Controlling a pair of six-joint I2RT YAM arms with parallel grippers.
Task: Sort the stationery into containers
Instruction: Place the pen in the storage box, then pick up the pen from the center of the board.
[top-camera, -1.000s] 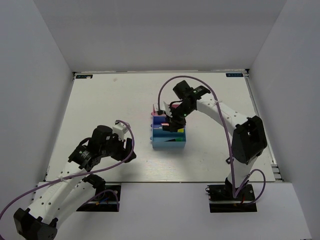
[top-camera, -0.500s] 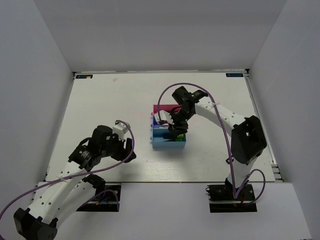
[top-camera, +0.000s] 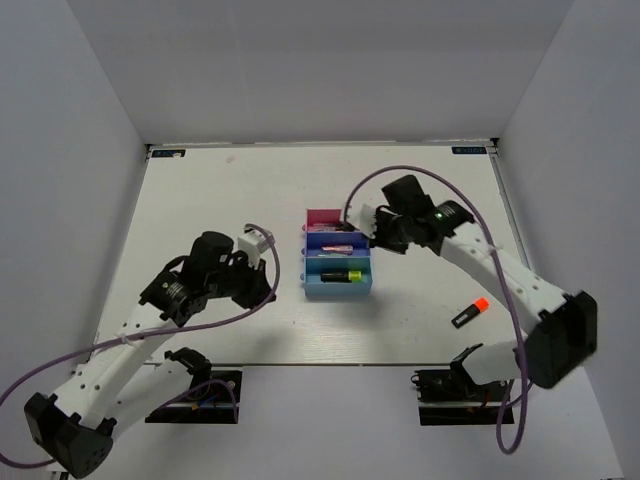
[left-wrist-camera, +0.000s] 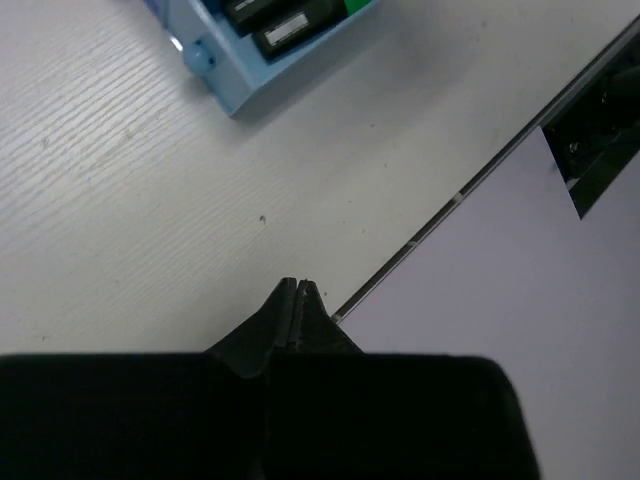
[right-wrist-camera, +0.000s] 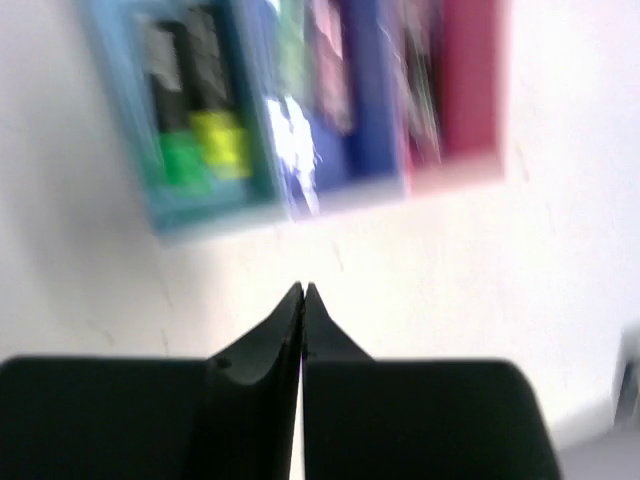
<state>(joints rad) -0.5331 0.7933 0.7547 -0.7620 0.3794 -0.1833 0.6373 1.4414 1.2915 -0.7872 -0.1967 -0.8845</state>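
Where the left gripper (left-wrist-camera: 298, 287) shows in its own wrist view, we find its fingertips pressed together on nothing, over the bare table (left-wrist-camera: 120, 200) near the front edge; a corner of the light blue tray (left-wrist-camera: 240, 75) is cut off at the top of that view, and the highlighters (left-wrist-camera: 290, 25) in it carry pale labels whose writing we cannot read; from above, the three joined trays sit mid-table, the light blue one nearest, the dark blue tray (top-camera: 335, 256) in the middle holding a pink stick (top-camera: 338, 247), and the pink tray (top-camera: 325, 215) farthest, its contents too dark to make out; just right of them the right gripper (right-wrist-camera: 302, 290) is closed tip to tip and empty, its wrist view smeared by blur, though green and yellow caps show; an orange-capped highlighter (top-camera: 469, 313) lies alone on the table, well apart to the right; the blue tag (top-camera: 468, 150) at the far right corner is too small to read.
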